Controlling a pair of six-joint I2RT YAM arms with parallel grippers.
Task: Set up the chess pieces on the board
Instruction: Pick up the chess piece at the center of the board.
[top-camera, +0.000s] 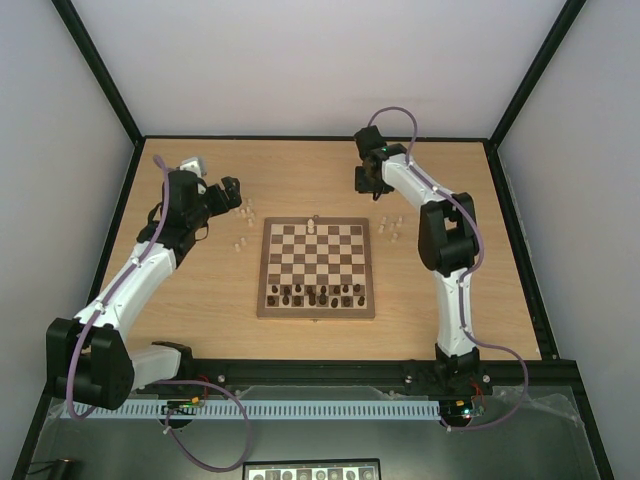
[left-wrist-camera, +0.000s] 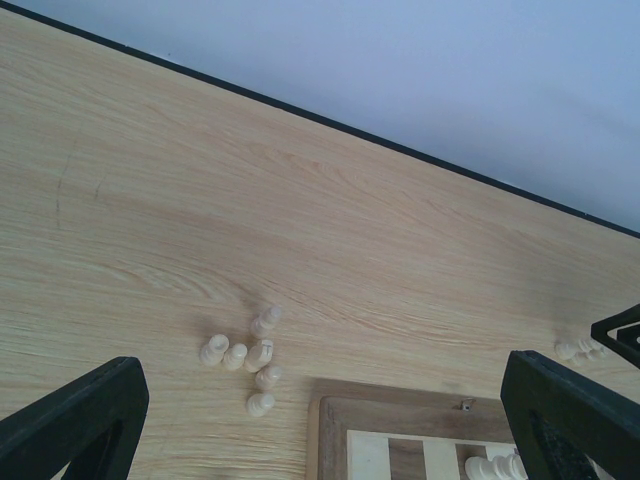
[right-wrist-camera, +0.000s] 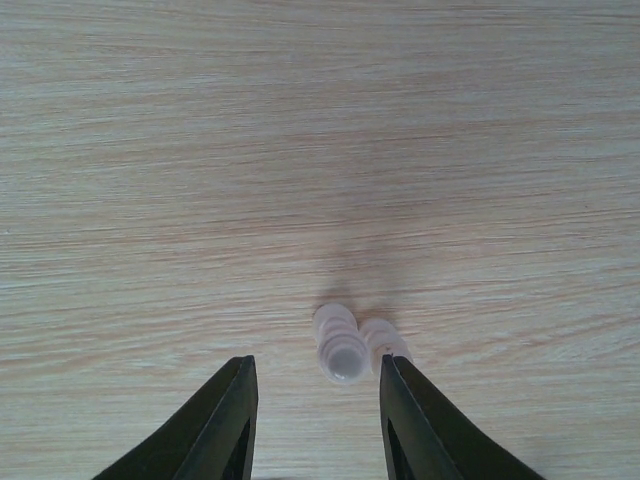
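You have tabletop (top-camera: 200, 290) on every side of the chessboard (top-camera: 316, 262). The board lies square in the middle, well apart from the tabletop's black rim (top-camera: 310, 138) and the pale walls (top-camera: 300, 60) that close in the left, far and right sides. Your left claw (left-wrist-camera: 320, 372) hangs wide open and holds nothing, over the wood off the board's far left corner. A small cluster of pale chess pieces (left-wrist-camera: 245, 360) stands below it, just beside that corner. Your right claw (right-wrist-camera: 315, 365) is partly open, low over the tabletop beyond the board's far right corner. Two pale chessmen (right-wrist-camera: 345, 345) sit at its fingertips, one between the jaws; you cannot tell whether a finger touches it. One more pale piece stands on the board's far row, and dark chessmen (top-camera: 315, 294) stand along the near rows. The tabletop is light, straight-grained wood.
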